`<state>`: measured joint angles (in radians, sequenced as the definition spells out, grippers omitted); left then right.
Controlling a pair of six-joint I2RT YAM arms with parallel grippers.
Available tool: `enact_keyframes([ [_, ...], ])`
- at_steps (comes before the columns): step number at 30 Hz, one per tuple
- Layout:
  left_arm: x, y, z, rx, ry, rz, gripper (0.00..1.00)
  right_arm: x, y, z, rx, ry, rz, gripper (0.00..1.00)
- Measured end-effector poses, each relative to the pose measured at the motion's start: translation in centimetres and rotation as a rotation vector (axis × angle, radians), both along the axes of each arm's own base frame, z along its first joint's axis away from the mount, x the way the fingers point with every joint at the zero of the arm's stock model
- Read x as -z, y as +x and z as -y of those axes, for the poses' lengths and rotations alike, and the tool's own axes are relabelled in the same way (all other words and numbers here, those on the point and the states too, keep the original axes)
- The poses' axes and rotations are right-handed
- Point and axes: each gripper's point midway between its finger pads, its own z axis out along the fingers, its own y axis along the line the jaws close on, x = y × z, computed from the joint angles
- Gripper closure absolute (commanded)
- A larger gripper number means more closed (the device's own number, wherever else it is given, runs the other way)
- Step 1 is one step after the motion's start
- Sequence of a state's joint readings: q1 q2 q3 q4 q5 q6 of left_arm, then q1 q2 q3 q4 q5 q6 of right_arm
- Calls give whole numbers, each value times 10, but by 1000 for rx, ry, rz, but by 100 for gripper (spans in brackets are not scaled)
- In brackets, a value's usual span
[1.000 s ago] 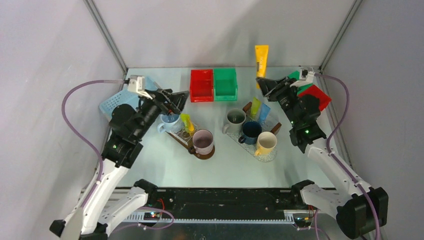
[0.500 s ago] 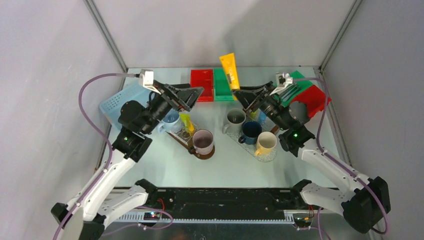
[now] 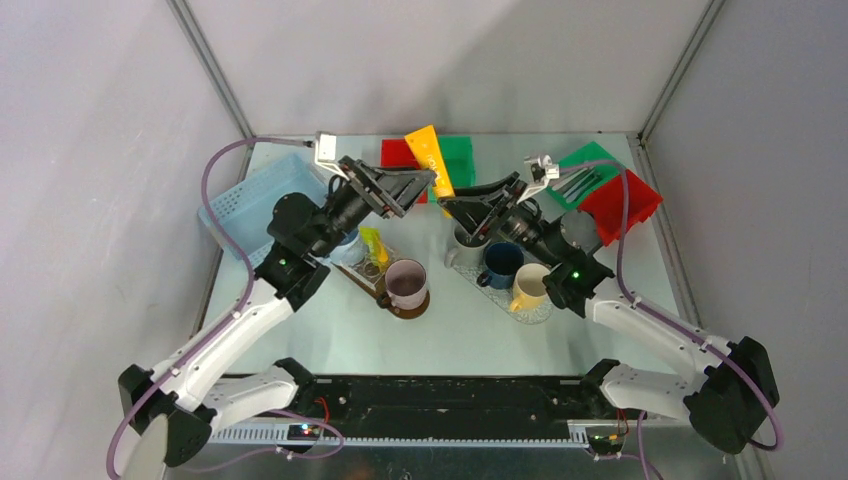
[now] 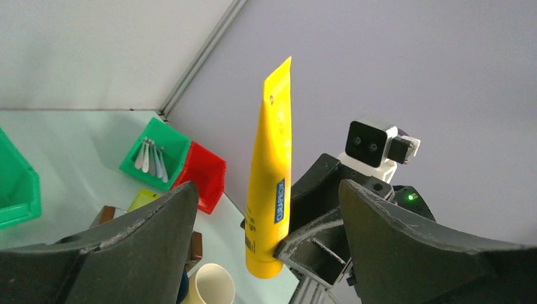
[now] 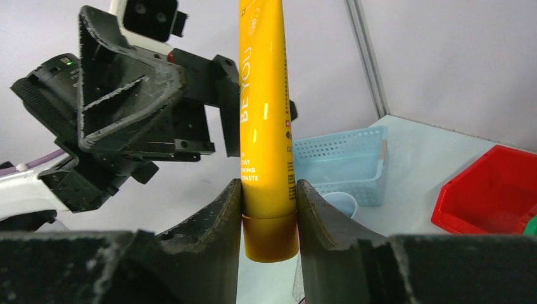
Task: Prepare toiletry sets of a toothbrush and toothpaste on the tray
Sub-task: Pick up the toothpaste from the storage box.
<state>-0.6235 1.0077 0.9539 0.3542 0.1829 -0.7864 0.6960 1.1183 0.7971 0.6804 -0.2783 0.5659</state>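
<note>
Orange-yellow soft flat tube (image 5: 265, 114): near upright, cap end down, crimped end up, pinched at the cap end by right gripper (image 5: 268, 212), off the table. Small yellow-green tube (image 3: 374, 244) leans on left tray (image 3: 358, 279). Pale slim toothbrushes (image 4: 151, 156) lie bundled in green bin (image 4: 179, 147).

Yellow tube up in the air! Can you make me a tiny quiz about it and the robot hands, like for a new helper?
1. True or false: the right gripper is shut on the yellow tube.
2. Pick one. The left gripper is: A) open; B) shut on a mug; C) shut on a toothbrush.
3. Fill in: the toothbrushes lie in a ___ bin.
Key: 1 true; 2 A; 3 green.
</note>
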Motion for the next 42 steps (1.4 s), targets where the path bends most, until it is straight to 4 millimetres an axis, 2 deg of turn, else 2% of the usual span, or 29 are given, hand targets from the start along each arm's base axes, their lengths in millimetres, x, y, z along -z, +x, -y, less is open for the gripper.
enact_keyframes([
  [4,3,1,10,28,-19,-22,19,-1,-5,-4,-19,0,13,100],
  [12,8,0,26,82,-53,-59,36,2,-8,-9,-35,-12,19,100],
  [17,10,-5,34,118,-60,-66,50,2,-8,-9,-35,-11,20,100],
  [24,14,-4,34,114,-64,-63,77,-1,-10,-10,-43,-3,30,100],
  [26,13,-5,34,117,-65,-57,80,-2,-10,-10,-45,2,31,100],
  [30,13,-5,34,117,-59,-48,87,-2,-11,-10,-48,3,29,88],
  [35,17,-7,32,105,-19,-35,92,3,-11,-11,-57,-15,16,67],
  [40,31,-10,32,94,79,-26,92,15,-16,-6,-80,-73,-13,47],
  [42,42,-8,31,82,149,-29,92,13,-12,6,-46,-86,-11,41],
])
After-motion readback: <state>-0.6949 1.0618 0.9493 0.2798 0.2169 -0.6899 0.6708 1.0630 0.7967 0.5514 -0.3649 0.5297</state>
